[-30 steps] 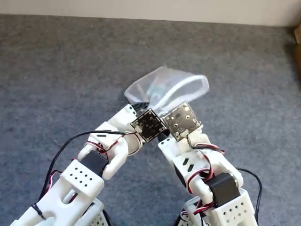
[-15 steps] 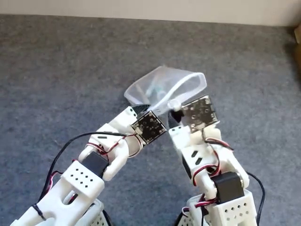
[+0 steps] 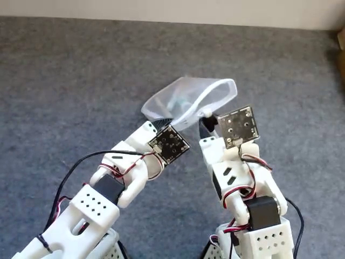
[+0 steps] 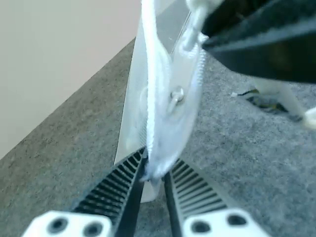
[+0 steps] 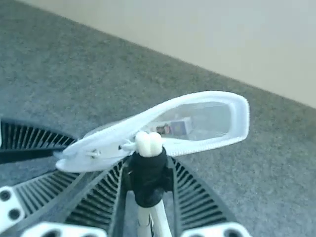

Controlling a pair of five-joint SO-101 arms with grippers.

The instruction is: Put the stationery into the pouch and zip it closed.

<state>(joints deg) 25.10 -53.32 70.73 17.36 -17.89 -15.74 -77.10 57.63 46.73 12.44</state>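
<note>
A translucent pouch (image 3: 186,96) with a white zipper is held up off the grey mat between both arms. My left gripper (image 3: 161,122) is shut on the pouch's closed end (image 4: 157,163), its ribbed black fingers (image 4: 116,185) pinching the zipper tape. My right gripper (image 3: 205,115) is shut on the white zipper pull (image 5: 148,143), partway along the zipper. Beyond the pull the pouch mouth (image 5: 207,116) gapes open, and a small piece of stationery (image 5: 174,128) lies inside. The other arm's ribbed fingers (image 5: 22,140) show beside the pouch in the right wrist view.
Grey mat (image 3: 64,81) spreads all round the pouch. A pale wall strip (image 3: 161,9) runs along the far edge. A brown object (image 3: 342,46) sits at the far right edge.
My right gripper has slid to the right along the zipper, away from the left gripper. The left arm has kept still, holding the pouch end.
</note>
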